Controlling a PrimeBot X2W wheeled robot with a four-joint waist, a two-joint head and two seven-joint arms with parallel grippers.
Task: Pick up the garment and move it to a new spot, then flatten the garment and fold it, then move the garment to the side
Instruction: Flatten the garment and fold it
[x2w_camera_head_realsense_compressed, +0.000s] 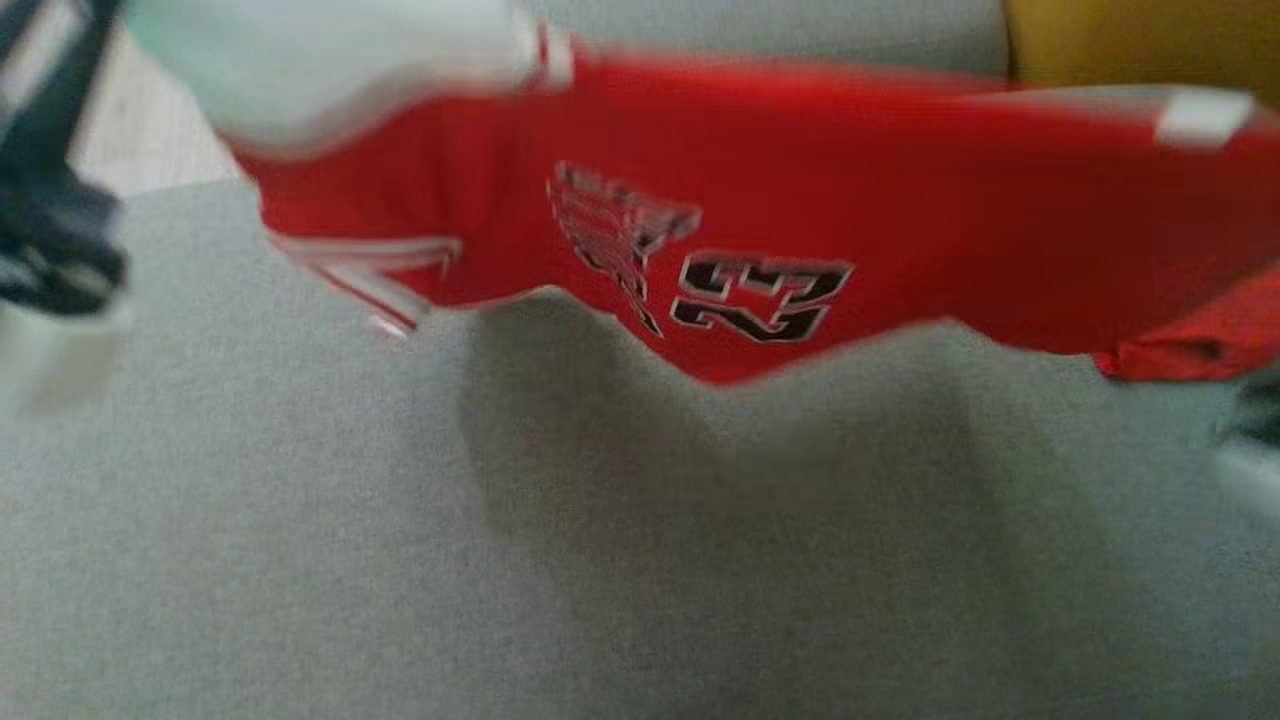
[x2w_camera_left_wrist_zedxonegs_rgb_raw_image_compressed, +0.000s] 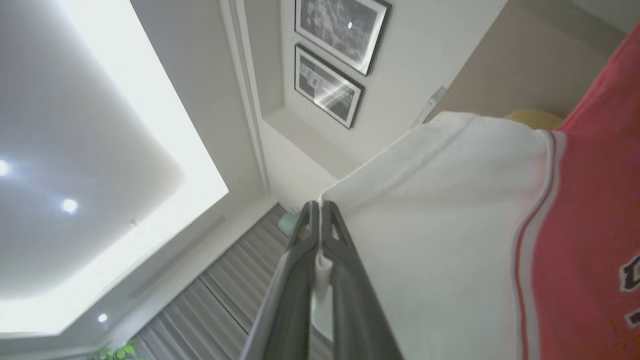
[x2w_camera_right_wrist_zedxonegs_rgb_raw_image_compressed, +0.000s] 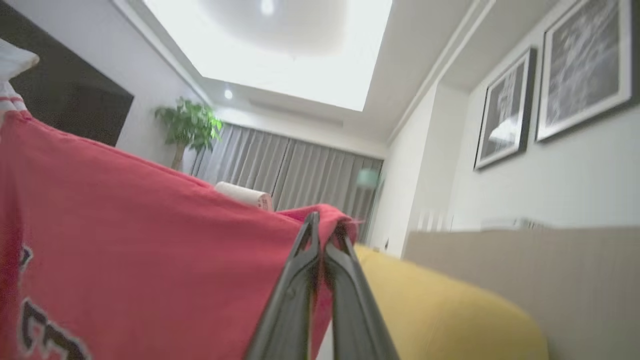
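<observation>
The garment (x2w_camera_head_realsense_compressed: 900, 200) is a red jersey with white sleeves, white trim and a black number 23. It hangs stretched across the upper part of the head view, above the grey cushion (x2w_camera_head_realsense_compressed: 500, 550), and casts a shadow on it. My left gripper (x2w_camera_left_wrist_zedxonegs_rgb_raw_image_compressed: 319, 206) is shut on the white sleeve (x2w_camera_left_wrist_zedxonegs_rgb_raw_image_compressed: 440, 210), the cloth pinched between its dark fingers. My right gripper (x2w_camera_right_wrist_zedxonegs_rgb_raw_image_compressed: 325, 222) is shut on a red corner of the garment (x2w_camera_right_wrist_zedxonegs_rgb_raw_image_compressed: 150, 240). Both wrist views look up toward the ceiling.
A yellow cushion (x2w_camera_head_realsense_compressed: 1140, 40) lies at the far right, also seen as yellow cushion (x2w_camera_right_wrist_zedxonegs_rgb_raw_image_compressed: 440, 310) beside my right fingers. A dark object (x2w_camera_head_realsense_compressed: 50, 230) sits at the left edge. Framed pictures (x2w_camera_left_wrist_zedxonegs_rgb_raw_image_compressed: 330, 85), grey curtains (x2w_camera_right_wrist_zedxonegs_rgb_raw_image_compressed: 280, 175) and a plant (x2w_camera_right_wrist_zedxonegs_rgb_raw_image_compressed: 187, 125) line the room.
</observation>
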